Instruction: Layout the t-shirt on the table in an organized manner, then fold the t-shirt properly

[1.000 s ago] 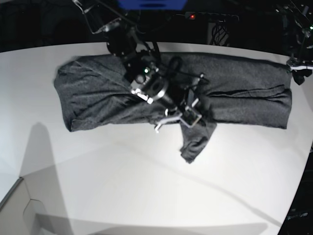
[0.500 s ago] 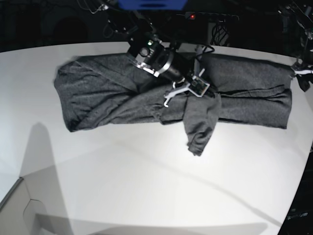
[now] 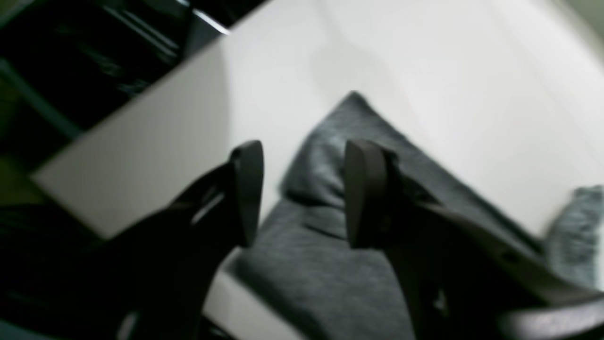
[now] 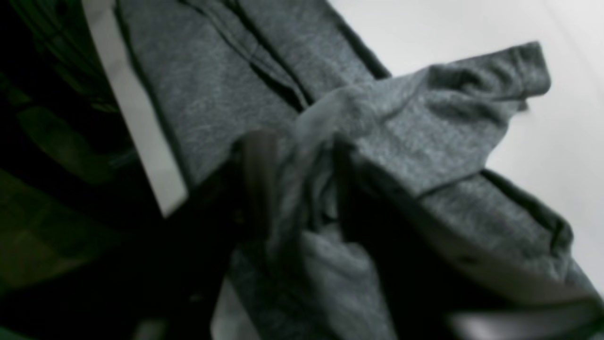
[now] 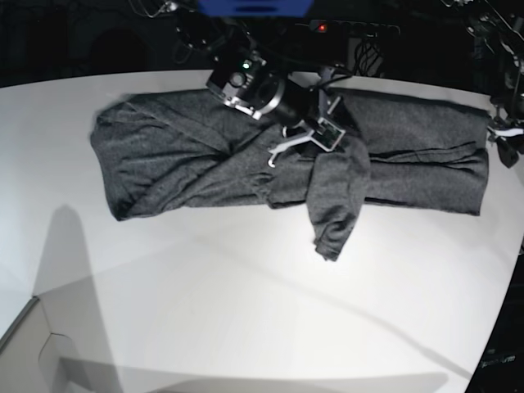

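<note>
The dark grey t-shirt (image 5: 180, 155) lies as a wide, creased band across the far half of the white table (image 5: 246, 311), with one flap (image 5: 336, 213) hanging toward the front. My right gripper (image 5: 301, 146) sits over the shirt's middle. In the right wrist view its jaws stand apart (image 4: 302, 184), open, with a bunch of the t-shirt (image 4: 212, 94) loosely between them. My left gripper (image 5: 501, 139) hovers at the shirt's right end. Seen from the left wrist, it is open (image 3: 304, 193) above a corner of the t-shirt (image 3: 321, 264), holding nothing.
The table's far edge (image 3: 141, 123) drops to dark floor and cables close behind both grippers. A pale box corner (image 5: 24, 344) shows at the front left. Bare white table (image 4: 519, 141) stretches in front of the shirt.
My right gripper drew the shirt's middle fabric toward the far edge, then parted its jaws. The hanging flap shifted back and right with it. The left arm barely moved.
</note>
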Tool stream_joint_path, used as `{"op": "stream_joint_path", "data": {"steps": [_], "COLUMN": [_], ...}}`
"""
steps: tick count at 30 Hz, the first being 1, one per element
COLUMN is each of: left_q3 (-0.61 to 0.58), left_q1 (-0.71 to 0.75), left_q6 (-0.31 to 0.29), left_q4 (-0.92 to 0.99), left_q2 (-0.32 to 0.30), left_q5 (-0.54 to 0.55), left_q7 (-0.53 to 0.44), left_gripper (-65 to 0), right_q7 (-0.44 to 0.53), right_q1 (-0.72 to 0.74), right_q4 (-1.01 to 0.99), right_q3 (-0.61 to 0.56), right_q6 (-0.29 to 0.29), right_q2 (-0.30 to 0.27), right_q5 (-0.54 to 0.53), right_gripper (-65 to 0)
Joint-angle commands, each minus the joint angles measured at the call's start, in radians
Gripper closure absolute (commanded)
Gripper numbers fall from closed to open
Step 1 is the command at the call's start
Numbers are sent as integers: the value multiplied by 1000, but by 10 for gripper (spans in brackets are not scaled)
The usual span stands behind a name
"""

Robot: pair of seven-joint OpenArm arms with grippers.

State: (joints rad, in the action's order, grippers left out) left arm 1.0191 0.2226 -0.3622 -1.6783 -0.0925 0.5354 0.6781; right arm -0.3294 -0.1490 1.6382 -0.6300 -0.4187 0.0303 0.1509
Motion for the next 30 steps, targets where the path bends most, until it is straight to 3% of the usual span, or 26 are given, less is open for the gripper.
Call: {"op": "stream_joint_path", "data": {"steps": [1, 5, 7, 12, 15, 18, 24, 30], "left_q3": [4, -3, -47, -224, -369, -487, -606, -713], "left_q1": [-15, -82, -124, -211, -308, -406, -582, -673], "left_q6": [-2, -2, -1, 13, 13, 15, 13, 13], "left_q4": [-24, -24, -24, -10, 48, 154, 493, 763], "left_q2": [-17, -13, -13, -16, -10, 37, 104, 99], "left_q5": [39, 68, 68, 62, -27, -156, -380, -432], "left_q7": [-8, 48, 76, 79, 78, 75, -70, -196], "left_gripper": [-277, -277, -277, -277, -276, -276, -276, -276], "right_q7": [39, 39, 39, 43, 43, 39, 40, 39], "right_q1": [-2, -28, -48, -97, -126, -166, -208, -240], "right_q4": [47, 124, 144, 181, 216, 247, 268, 280], "right_q3": [0, 51, 115, 261, 336, 402, 477, 499], "right_q6": [1, 1, 1, 1, 1, 1, 1, 1], "right_q2": [-2, -8, -11, -80, -112, -117, -114, -111], "right_q5": [-17, -17, -17, -20, -21, -21, -21, -21], "right_gripper": [-291, -371, -378, -377, -377, -377, -377, -377]}}
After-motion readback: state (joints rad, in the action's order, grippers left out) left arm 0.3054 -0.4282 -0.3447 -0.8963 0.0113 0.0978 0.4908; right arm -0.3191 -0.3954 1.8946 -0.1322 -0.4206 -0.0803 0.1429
